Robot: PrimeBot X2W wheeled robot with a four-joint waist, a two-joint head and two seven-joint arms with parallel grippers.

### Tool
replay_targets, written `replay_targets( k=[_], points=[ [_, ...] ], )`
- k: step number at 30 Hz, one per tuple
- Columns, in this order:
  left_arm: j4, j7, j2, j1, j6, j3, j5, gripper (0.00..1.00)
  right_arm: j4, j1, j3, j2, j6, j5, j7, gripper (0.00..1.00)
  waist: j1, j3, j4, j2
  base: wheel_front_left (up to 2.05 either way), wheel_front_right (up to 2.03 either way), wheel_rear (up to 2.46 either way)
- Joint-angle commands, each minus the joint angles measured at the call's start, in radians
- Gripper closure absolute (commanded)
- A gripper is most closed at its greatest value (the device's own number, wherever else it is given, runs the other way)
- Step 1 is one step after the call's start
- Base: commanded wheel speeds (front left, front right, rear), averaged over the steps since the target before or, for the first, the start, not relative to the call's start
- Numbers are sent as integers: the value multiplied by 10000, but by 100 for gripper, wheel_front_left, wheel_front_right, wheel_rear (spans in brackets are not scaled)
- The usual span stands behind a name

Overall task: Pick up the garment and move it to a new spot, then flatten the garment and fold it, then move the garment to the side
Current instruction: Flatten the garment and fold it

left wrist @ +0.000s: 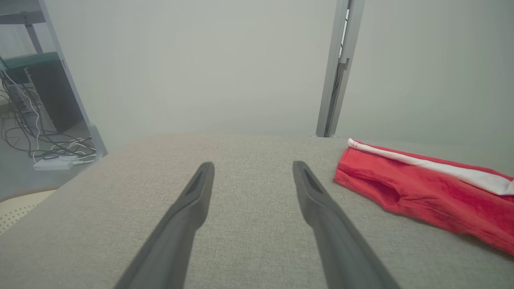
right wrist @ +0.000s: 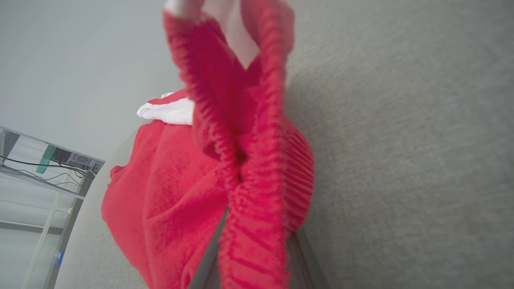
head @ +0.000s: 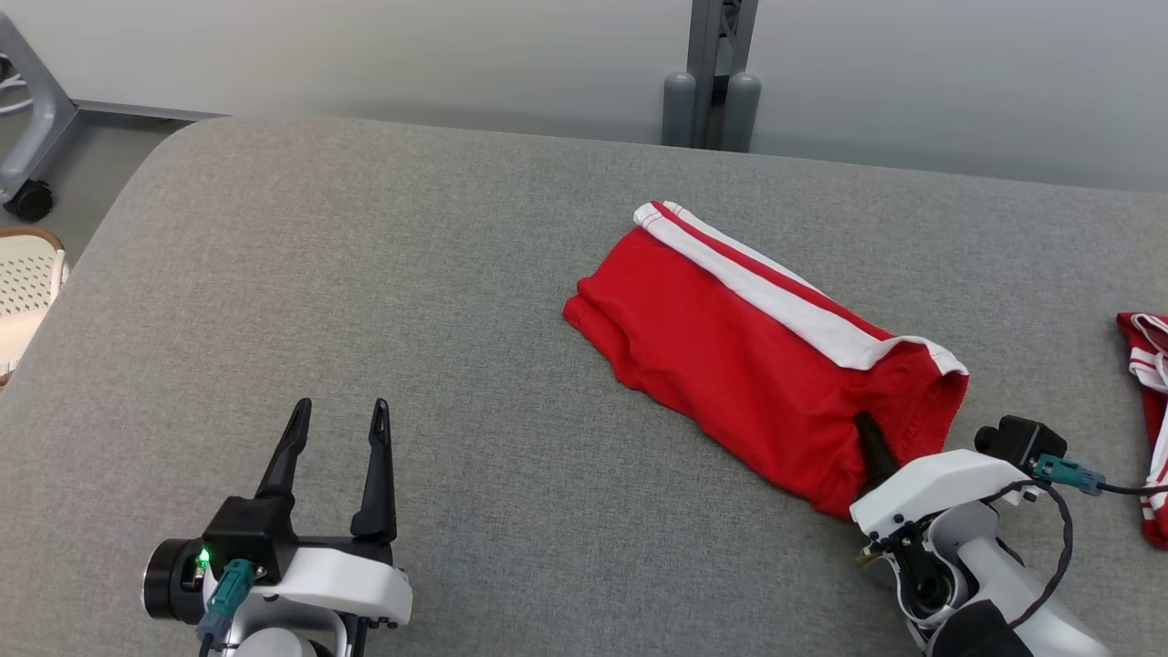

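I see the grey padded table [head: 365,274] across my head view. The red garment [head: 730,365] lies on it right of centre, folded into an oblong with a white stripe along its far edge. Another red-and-white cloth [head: 1152,411] sits well apart at the table's right edge. My right gripper [head: 867,433] pinches the garment's ribbed waistband — my left gripper [head: 342,403] stands wide over bare table.

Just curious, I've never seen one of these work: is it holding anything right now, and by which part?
The right gripper pinches the red shorts by the ribbed waistband edge nearest it. The left gripper is open and holds nothing.
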Motion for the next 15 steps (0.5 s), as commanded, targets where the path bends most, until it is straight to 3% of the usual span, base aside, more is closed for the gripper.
replay_targets(
  k=[1, 15],
  points=[
    [19, -29, 37, -101, 51, 33, -66, 0, 252, 244, 27, -88, 48, 124, 3, 100, -1, -68, -46, 0, 0, 0, 0],
    [184, -29, 42, -27, 37, -299, -206, 0, 574, -544, 720, -1190, 28, -387, 258, 100, -1, -376, -148, 0, 0, 0, 0]
  ],
)
